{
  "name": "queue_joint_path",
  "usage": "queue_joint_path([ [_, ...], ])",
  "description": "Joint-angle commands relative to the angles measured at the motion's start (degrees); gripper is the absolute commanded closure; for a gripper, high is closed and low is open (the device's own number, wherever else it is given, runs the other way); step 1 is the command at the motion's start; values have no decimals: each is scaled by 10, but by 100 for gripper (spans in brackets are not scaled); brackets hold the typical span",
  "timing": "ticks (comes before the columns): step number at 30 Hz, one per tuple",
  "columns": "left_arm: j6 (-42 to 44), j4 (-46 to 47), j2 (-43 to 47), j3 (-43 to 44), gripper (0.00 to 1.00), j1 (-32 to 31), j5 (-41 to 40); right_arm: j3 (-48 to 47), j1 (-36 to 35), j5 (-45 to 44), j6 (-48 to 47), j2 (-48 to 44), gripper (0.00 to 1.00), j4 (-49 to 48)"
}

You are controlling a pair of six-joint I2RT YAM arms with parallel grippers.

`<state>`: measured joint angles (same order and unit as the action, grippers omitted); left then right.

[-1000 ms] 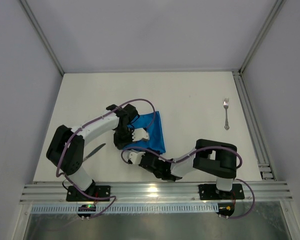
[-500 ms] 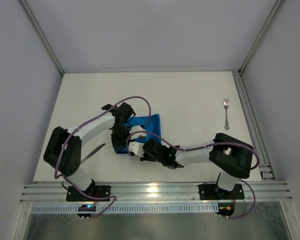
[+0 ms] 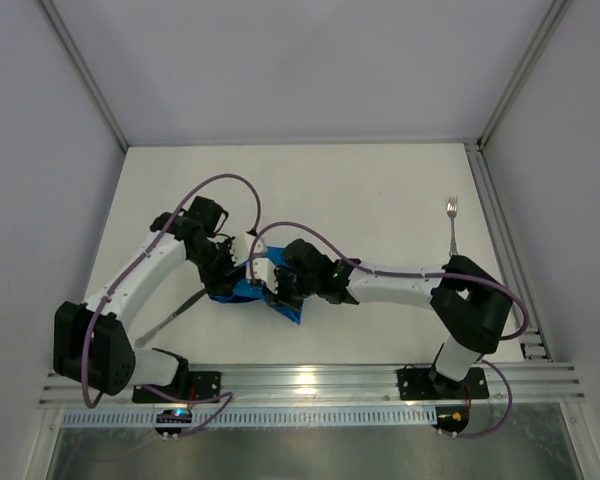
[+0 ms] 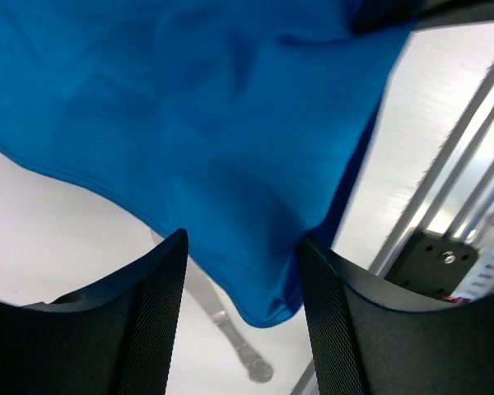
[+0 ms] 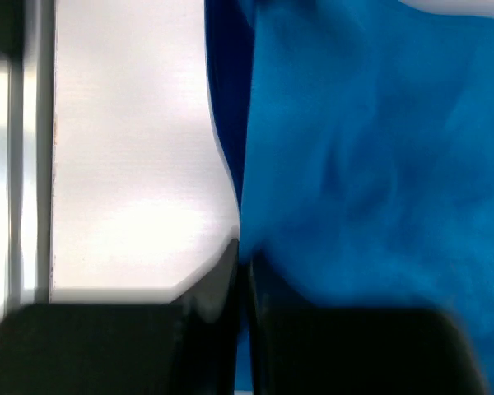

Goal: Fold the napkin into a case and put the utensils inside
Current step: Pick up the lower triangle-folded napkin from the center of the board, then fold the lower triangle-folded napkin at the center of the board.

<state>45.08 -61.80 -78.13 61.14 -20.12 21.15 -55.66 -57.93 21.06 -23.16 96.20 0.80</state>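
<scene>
The bright blue napkin (image 3: 285,306) lies bunched between the two arms, near the table's front. My right gripper (image 3: 258,283) is shut on its edge; the right wrist view shows the cloth (image 5: 370,164) pinched between the closed jaws (image 5: 243,257). Just left of the cloth, my left gripper (image 3: 223,270) stands open. In its wrist view a napkin corner (image 4: 263,300) hangs between the spread fingers (image 4: 240,240), not gripped. The dark knife (image 3: 183,304) lies left of the cloth, its handle (image 4: 235,341) showing under that corner. The silver fork (image 3: 452,230) lies far right. No folded case shows.
An aluminium rail (image 3: 310,380) runs along the near table edge, also seen in the left wrist view (image 4: 469,156). Another rail (image 3: 500,240) borders the right side, close to the fork. Purple cables loop above both arms.
My left gripper has opened, let go of the napkin and swung left. My right gripper, still shut on the cloth, has dragged it left toward the knife.
</scene>
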Motion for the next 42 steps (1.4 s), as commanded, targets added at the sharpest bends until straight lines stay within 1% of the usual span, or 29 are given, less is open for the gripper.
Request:
queue_joint_path([
  [1, 20, -9, 60, -9, 43, 28, 80, -12, 40, 61, 34, 31, 96, 123],
  [3, 32, 5, 83, -29, 42, 28, 96, -37, 50, 92, 33, 53, 96, 143],
  [5, 39, 12, 81, -30, 42, 29, 97, -58, 62, 119, 34, 68, 96, 162],
  [10, 83, -11, 76, -15, 39, 36, 109, -68, 88, 156, 44, 99, 96, 156],
  [12, 101, -26, 71, -15, 28, 36, 107, -81, 90, 162, 48, 106, 96, 157],
  [13, 113, -24, 72, -23, 20, 36, 101, -91, 91, 167, 50, 114, 96, 162],
  [14, 113, -18, 75, -31, 19, 35, 100, -95, 91, 170, 53, 115, 96, 164],
  [16, 106, 2, 89, -42, 20, 35, 97, -98, 92, 173, 57, 116, 96, 163],
  [18, 83, 20, 96, -43, 24, 37, 98, -98, 93, 173, 58, 113, 96, 162],
  [20, 56, 23, 104, -31, 25, 46, 123, -102, 98, 181, 62, 115, 96, 167],
  [23, 52, -4, 115, 4, 23, 81, 163, -110, 111, 196, 79, 119, 96, 170],
  [24, 49, -10, 119, 12, 23, 105, 174, -111, 114, 199, 85, 119, 96, 168],
  [25, 48, -24, 119, 19, 22, 117, 196, -111, 119, 201, 92, 118, 96, 158],
  [28, 49, -56, 105, 42, 21, 154, 227, -110, 121, 202, 107, 115, 96, 148],
  [30, 64, -65, 75, 44, 22, 170, 210, -111, 121, 189, 107, 115, 96, 149],
  [31, 59, -49, 52, 42, 21, 170, 174, -110, 121, 183, 104, 114, 96, 150],
  [33, 42, -22, 31, 39, 23, 170, 161, -105, 121, 177, 103, 111, 96, 148],
  [34, 61, -26, 23, 39, 23, 170, 156, -104, 121, 180, 105, 111, 96, 145],
  [35, 74, -18, 23, 35, 23, 157, 145, -106, 121, 186, 108, 112, 96, 144],
  [36, 47, 3, 38, 28, 22, 142, 98, -107, 121, 194, 112, 113, 96, 142],
  [37, 28, 24, 51, 6, 21, 119, 73, -114, 121, 195, 118, 114, 96, 142],
  [38, 15, 49, 65, -8, 21, 59, 53, -117, 121, 196, 122, 116, 96, 144],
  [39, 0, 59, 95, -21, 20, 26, 29, -121, 121, 202, 123, 121, 96, 146],
  [41, -9, 77, 127, -61, 18, -40, 34, -129, 123, 210, 135, 126, 96, 149],
  [42, -20, 71, 132, -66, 9, -49, 39, -132, 125, 215, 140, 129, 96, 151],
])
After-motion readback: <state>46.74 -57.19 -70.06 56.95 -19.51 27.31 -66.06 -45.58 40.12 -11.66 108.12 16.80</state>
